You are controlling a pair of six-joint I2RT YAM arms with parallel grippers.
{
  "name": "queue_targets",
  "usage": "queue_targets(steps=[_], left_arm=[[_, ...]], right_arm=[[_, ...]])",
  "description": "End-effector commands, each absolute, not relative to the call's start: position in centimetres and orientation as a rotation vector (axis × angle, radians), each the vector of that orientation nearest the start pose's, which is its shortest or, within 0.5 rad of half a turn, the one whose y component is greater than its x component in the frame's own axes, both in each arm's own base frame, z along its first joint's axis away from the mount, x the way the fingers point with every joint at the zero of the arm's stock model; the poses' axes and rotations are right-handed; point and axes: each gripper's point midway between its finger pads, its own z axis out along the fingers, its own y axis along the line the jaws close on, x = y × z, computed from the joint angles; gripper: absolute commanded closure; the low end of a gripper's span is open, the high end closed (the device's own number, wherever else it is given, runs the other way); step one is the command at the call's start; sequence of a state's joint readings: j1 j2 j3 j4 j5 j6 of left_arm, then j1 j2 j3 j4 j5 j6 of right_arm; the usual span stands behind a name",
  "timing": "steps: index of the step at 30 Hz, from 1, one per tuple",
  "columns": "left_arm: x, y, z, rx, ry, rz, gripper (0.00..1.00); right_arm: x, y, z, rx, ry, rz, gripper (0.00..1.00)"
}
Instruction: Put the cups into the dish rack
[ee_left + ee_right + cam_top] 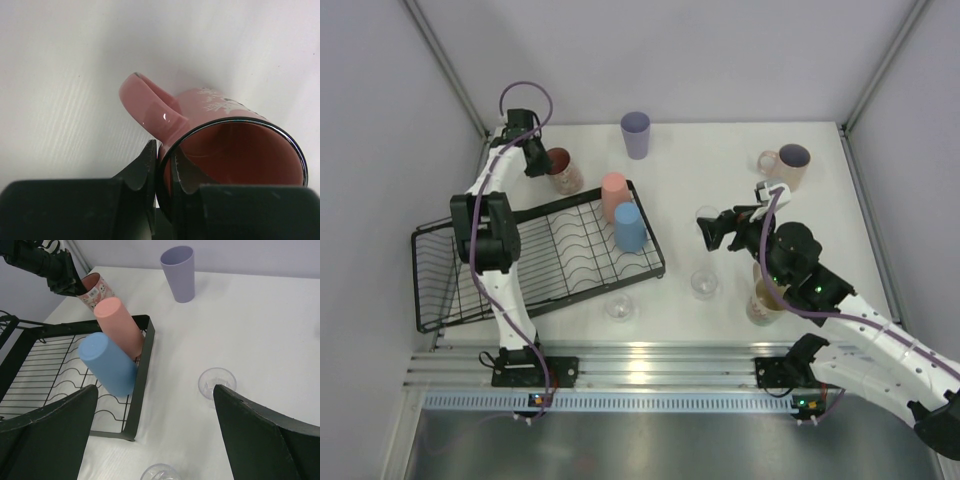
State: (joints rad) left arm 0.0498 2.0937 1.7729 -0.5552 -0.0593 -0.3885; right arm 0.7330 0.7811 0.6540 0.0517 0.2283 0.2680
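The right arm (860,320) hides most of one mug (758,308), and the right hand (710,232), fingers wide apart, partly covers one of three clear glasses (704,284). The left hand (162,160) is clamped on the rim of the pink mug (225,145) at the far-left corner of the surface (720,140), just beyond the dish rack (137,400) holding two tumblers (117,327).

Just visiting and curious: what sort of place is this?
Probably a robot test bench, not a kitchen: white table boxed by blank panels, robot arms on a metal rail, a dish rack.
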Motion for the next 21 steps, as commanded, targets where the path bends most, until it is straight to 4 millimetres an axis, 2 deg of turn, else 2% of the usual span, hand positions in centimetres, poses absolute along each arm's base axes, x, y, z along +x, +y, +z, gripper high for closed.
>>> queue_targets(steps=[1,3,6,7,9,10,13,14,18,20,21], left_arm=[[54.6,1.3,13.3,-0.515,2.327,-0.153,1.0],[54.8,0.6,14.8,-0.478,2.307,-0.205,1.0],[55.2,0.2,18.3,-0.441,2.24,-0.24,1.0],[55.1,0.2,20.2,-0.431,2.2,-0.245,1.0],[55.0,0.1,22.5,-0.414,2.153,-0.253,1.0],[54.8,0.0,24.3,-0.4,2.112,-0.26,1.0],[54.2,-0.7,27.5,-0.358,2.051,-0.311,1.0],[53.4,-1.0,29.4,-0.34,2.016,-0.327,1.0],[51.1,-2.5,34.1,-0.272,1.907,-0.415,1.0],[50.2,-4.0,36.3,-0.209,1.837,-0.505,1.0],[48.7,-4.6,37.3,-0.186,1.807,-0.544,1.0]], right_arm=[[26.4,20.0,27.8,-0.207,1.631,0.575,0.01],[26.5,20.2,28.0,-0.208,1.63,0.576,0.01],[26.7,21.1,29.1,-0.22,1.628,0.608,0.01],[26.8,21.8,30.2,-0.241,1.618,0.639,0.01],[26.9,22.6,30.9,-0.272,1.617,0.669,0.01],[26.9,23.4,31.9,-0.297,1.608,0.706,0.01],[27.2,24.3,34.1,-0.314,1.583,0.776,0.01],[27.2,24.7,34.7,-0.328,1.573,0.806,0.01],[27.4,25.4,37.6,-0.35,1.511,0.903,0.01],[27.6,25.6,39.1,-0.378,1.46,0.944,0.01],[27.6,25.6,39.6,-0.378,1.447,0.969,0.01]])
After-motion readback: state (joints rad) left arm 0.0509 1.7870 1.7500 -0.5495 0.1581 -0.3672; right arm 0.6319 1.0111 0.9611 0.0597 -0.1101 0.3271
